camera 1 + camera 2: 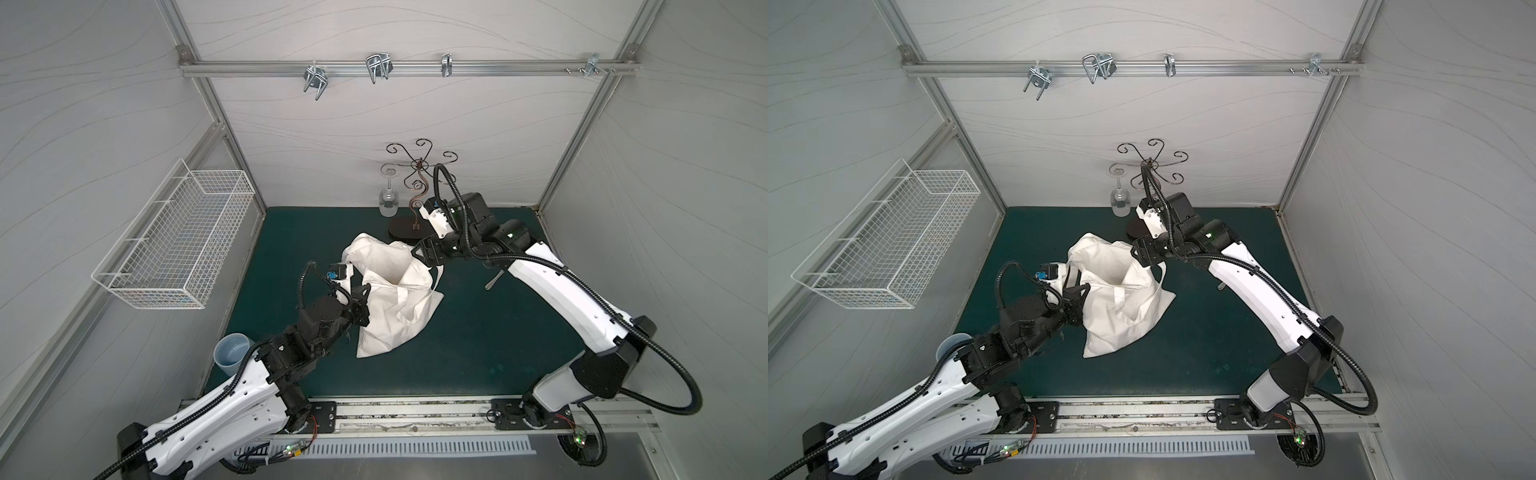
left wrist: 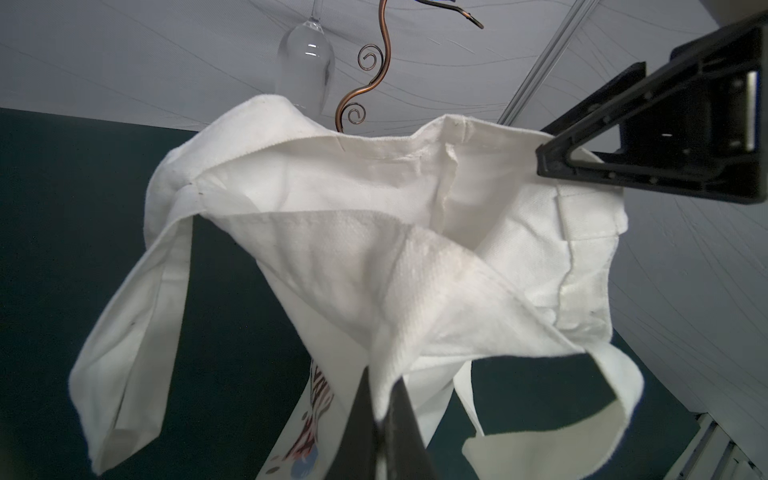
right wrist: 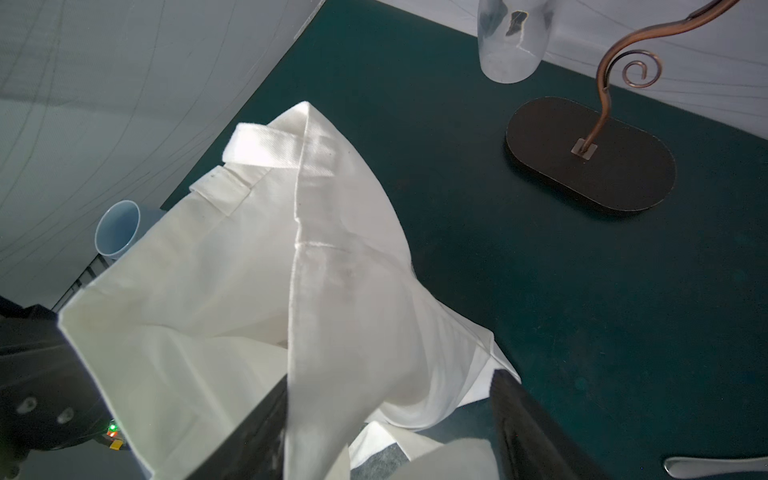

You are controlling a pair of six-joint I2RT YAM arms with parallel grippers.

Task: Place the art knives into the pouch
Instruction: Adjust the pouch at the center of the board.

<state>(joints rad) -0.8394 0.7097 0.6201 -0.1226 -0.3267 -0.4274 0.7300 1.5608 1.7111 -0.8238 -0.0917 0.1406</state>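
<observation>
While the left gripper (image 2: 382, 384) is clamped together on a fold of the rim of the large off-white canvas pouch (image 1: 390, 316), the right gripper (image 3: 390, 380) stands with its jaws well apart, astride the opposite rim. In the right wrist view one black finger (image 3: 249, 436) touches the cloth on the side of the open mouth. The other stands clear on the outer side, so nothing is pinched there.

A print of dark and red strokes (image 2: 322, 390) above a blue patch shows on the pouch's outer face in the left wrist view, too blurred to read as writing.

The pouch hangs between the two grippers with its mouth raised and gaping. Its lower end rests on the dark green table mat (image 1: 478, 340), and its loop handles droop loose.

On the mat under the right forearm lies a slim silver metal piece (image 1: 493, 283). So little of it shows that I cannot tell whether it is the art knife or perhaps a spoon handle.

Behind the pouch stands a copper-coloured wire rack on a dark oval base (image 3: 561, 166), with a clear wine glass (image 1: 387, 199) hanging bowl down. A pale blue plastic cup (image 1: 232, 349) sits beside the left arm, and a white wire basket (image 1: 174, 237) hangs on the left wall.
</observation>
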